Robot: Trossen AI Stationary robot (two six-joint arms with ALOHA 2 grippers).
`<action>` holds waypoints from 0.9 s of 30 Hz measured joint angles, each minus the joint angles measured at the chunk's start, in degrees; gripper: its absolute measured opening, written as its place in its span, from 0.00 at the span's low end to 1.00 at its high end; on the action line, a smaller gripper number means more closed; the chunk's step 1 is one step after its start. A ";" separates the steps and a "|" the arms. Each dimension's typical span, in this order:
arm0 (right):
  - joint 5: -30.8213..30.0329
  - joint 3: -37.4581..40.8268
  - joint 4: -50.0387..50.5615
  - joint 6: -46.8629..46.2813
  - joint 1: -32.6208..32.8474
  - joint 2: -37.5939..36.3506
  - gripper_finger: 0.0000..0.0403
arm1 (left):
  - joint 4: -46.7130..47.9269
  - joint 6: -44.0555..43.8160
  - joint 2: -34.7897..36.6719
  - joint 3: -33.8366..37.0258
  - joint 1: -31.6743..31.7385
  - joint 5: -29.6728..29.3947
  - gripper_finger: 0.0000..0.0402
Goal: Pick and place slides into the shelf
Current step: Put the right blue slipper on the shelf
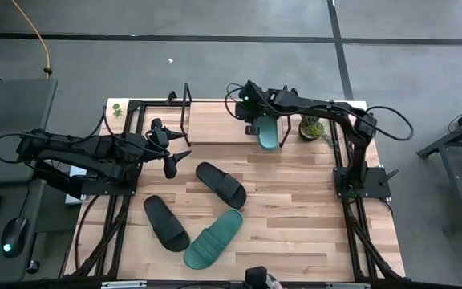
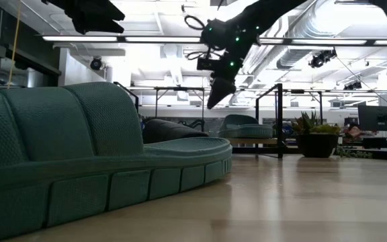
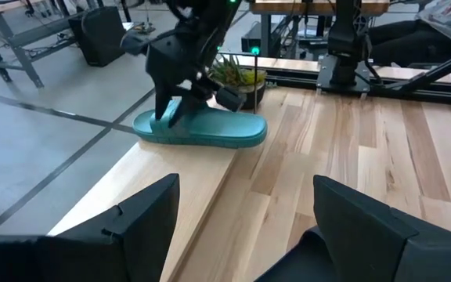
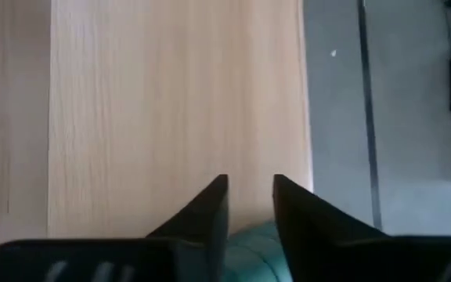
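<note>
Teal slide (image 1: 268,132) on shelf (image 1: 223,128), right tool (image 1: 257,122) narrow above it, left tool (image 1: 173,160) wide, no readable writing

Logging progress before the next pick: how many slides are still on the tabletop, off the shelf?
3: a black slide mid-table, another black slide nearer the front left, and a teal slide beside it. The fourth, teal, sits on the shelf under the right claw.

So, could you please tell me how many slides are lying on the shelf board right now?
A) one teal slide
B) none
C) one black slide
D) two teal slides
A: a single teal slide lies on the shelf under the right gripper, while two black slides and the other teal slide lie on the table.
</note>
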State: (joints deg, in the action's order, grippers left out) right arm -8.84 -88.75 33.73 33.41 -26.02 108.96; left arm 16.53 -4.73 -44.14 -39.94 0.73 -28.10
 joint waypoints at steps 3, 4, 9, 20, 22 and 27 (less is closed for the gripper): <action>-0.88 -0.19 0.21 0.48 -0.31 1.61 0.33 | 0.00 0.00 0.00 0.00 0.00 0.00 0.68; -1.88 -0.19 0.39 0.49 -0.50 2.05 0.35 | 0.02 0.00 0.00 0.00 0.00 0.00 0.68; -5.78 -0.19 3.06 -1.26 -1.74 3.24 0.44 | 0.00 -0.01 0.00 0.00 0.00 0.00 0.68; -9.15 -0.26 11.04 -6.57 -2.96 3.22 0.46 | -0.04 0.00 0.00 0.00 0.00 0.00 0.68; -10.91 -0.26 12.38 -7.31 -2.96 3.22 0.46 | -0.04 -0.02 0.00 0.00 0.00 0.00 0.68; -11.06 -0.24 12.91 -7.92 -2.99 3.22 0.46 | -0.07 -0.02 0.00 0.00 0.00 0.00 0.68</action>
State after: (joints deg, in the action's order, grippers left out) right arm -19.90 -89.00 46.64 25.49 -29.01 112.18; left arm 16.47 -4.75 -44.14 -39.94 0.73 -28.10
